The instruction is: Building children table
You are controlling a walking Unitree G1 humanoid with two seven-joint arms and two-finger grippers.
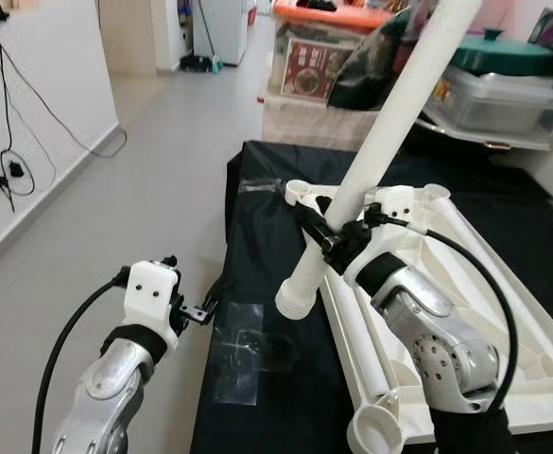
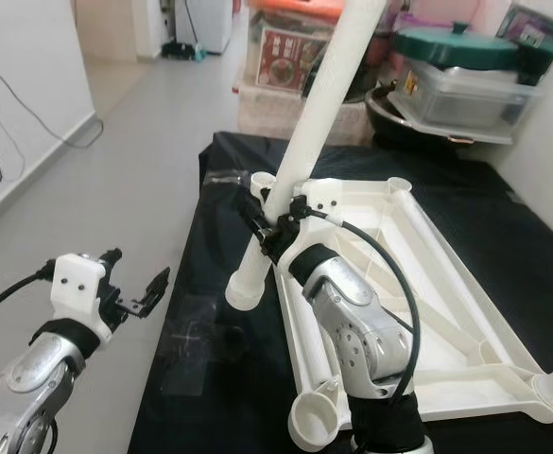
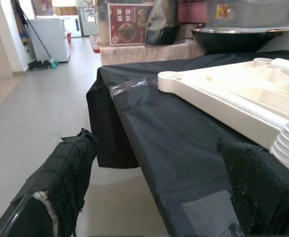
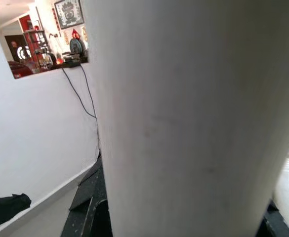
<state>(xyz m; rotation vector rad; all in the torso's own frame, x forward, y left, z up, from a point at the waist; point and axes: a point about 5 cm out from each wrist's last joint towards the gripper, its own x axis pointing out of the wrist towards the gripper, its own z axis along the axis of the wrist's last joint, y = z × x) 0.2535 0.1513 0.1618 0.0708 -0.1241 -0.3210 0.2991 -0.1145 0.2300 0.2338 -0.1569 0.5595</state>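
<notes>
The right end effector (image 1: 325, 230) is clamped around a long, smooth, white plastic table leg (image 1: 389, 132), holding it tilted above the upturned white ribbed plastic tabletop (image 2: 446, 293). That tabletop lies on a worktop draped in matte black cloth (image 1: 257, 312). The left end effector (image 2: 134, 288) hovers beside the worktop's edge over the pale grey tiled floor (image 1: 115, 218), fingers apart. The leg's upper end is cut off.
</notes>
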